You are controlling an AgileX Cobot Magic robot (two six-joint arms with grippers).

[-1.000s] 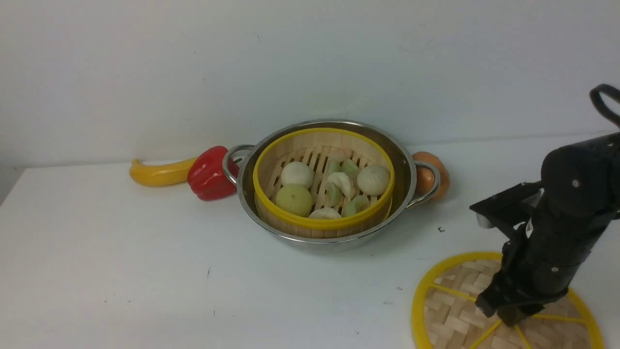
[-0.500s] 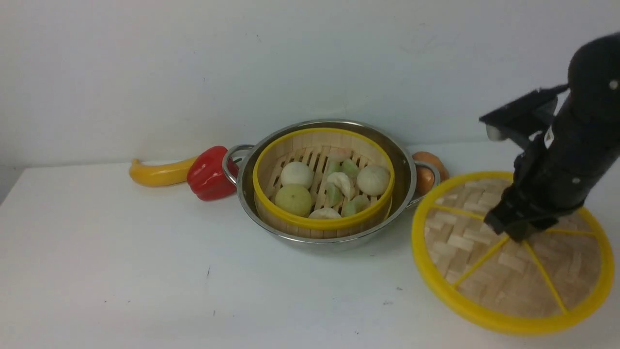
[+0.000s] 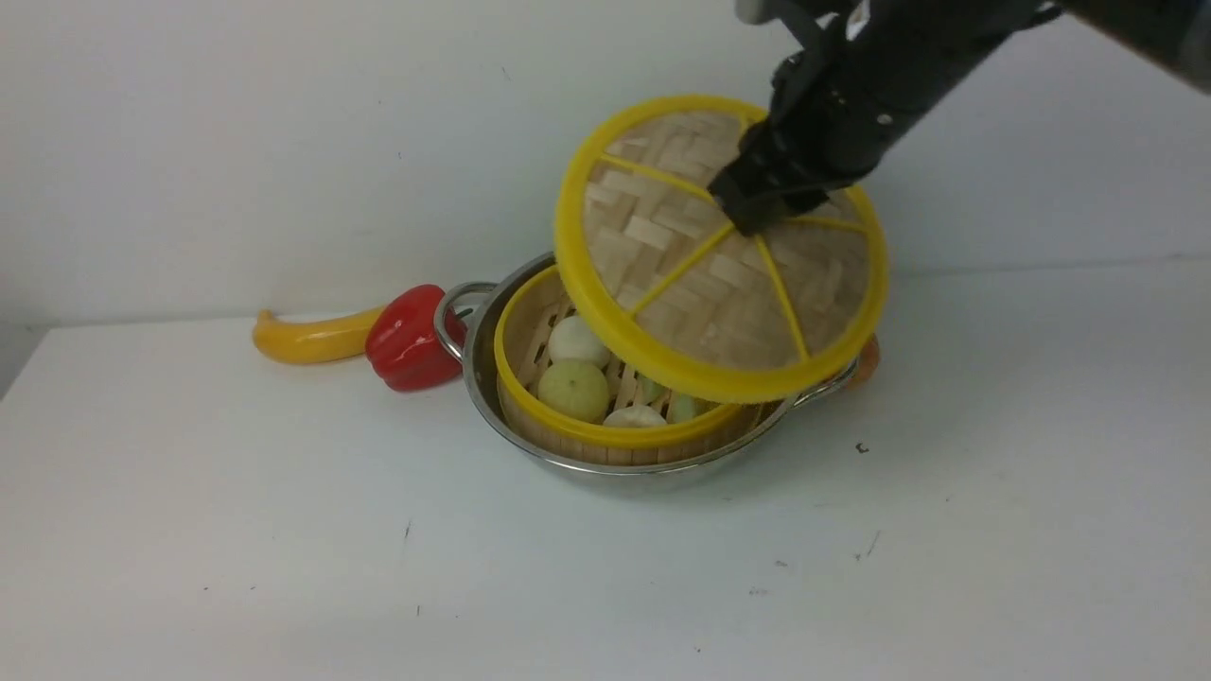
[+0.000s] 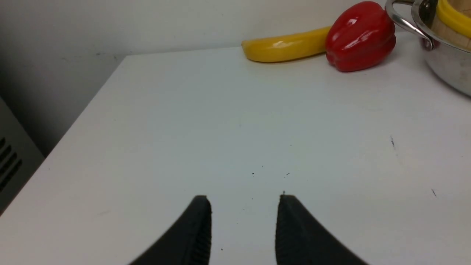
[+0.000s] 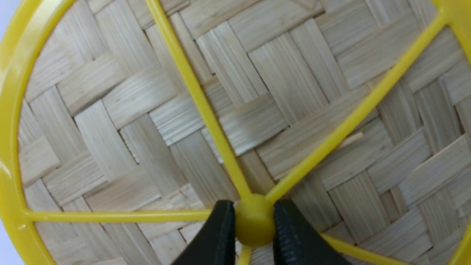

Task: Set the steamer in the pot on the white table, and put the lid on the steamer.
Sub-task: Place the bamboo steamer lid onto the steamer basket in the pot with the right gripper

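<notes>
Slanting down from upper right, right gripper (image 3: 754, 216) pinching tilted lid (image 3: 705, 303) by its centre, above steamer (image 3: 605, 437) in pot (image 3: 568, 463), left gripper (image 4: 244, 206) parted.

I see a lid (image 3: 700, 284) of matt woven bamboo with smooth yellow plastic rim. The pot (image 3: 615, 473) is shiny polished metal, the steamer (image 3: 587, 440) pale slatted wood, the pepper (image 3: 409, 339) glossy, the table (image 3: 284, 530) matt white.

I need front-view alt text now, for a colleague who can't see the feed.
The right pincer holds the lid at its centre, tilted in the air over the steamer, which sits in the pot with buns inside. A red pepper and a yellow vegetable lie on the white table to the pot's left.
</notes>
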